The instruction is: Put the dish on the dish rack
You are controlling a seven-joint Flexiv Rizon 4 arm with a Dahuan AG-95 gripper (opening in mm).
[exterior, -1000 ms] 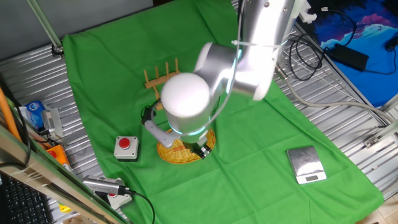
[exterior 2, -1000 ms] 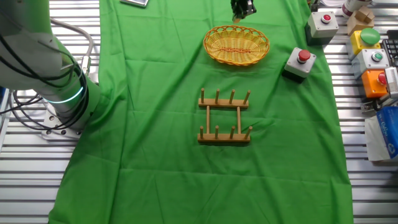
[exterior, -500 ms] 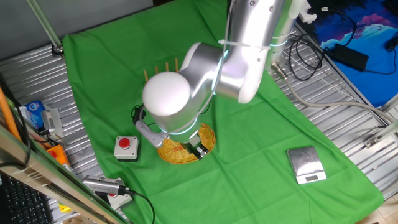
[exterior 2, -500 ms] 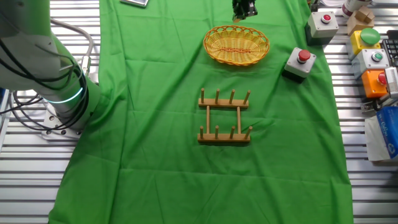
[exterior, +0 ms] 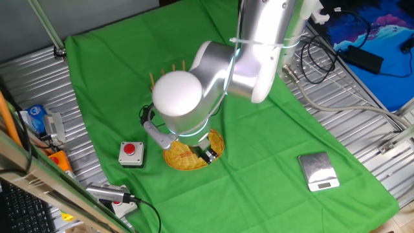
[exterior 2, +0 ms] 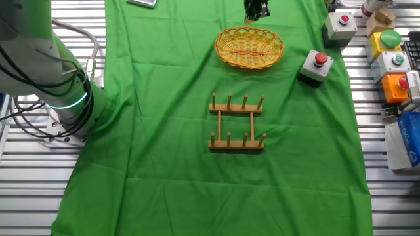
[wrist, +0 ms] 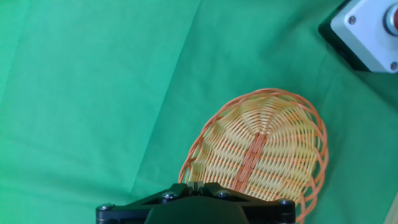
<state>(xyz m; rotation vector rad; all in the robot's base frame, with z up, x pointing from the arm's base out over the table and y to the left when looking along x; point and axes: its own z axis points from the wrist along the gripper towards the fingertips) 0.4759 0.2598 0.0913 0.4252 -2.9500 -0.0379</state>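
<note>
The dish, a yellow oval wicker basket-plate with an orange-red centre streak, lies flat on the green cloth. It also shows in the hand view and half hidden under the arm in one fixed view. The dish rack, light-brown wood with upright pegs, stands apart from the dish, nearer the cloth's middle. Only its peg tips show behind the arm. My gripper hangs above the dish's rim, fingers together and holding nothing. It also shows in the other fixed view and in one fixed view.
A grey box with a red button sits close beside the dish, also in the hand view. More button boxes line the right edge. A silver scale lies on the cloth. The robot base stands at the left.
The arm's elbow has swung a little to the left over the rack. The gripper has stayed over the dish's rim. Dish and rack have not moved.
</note>
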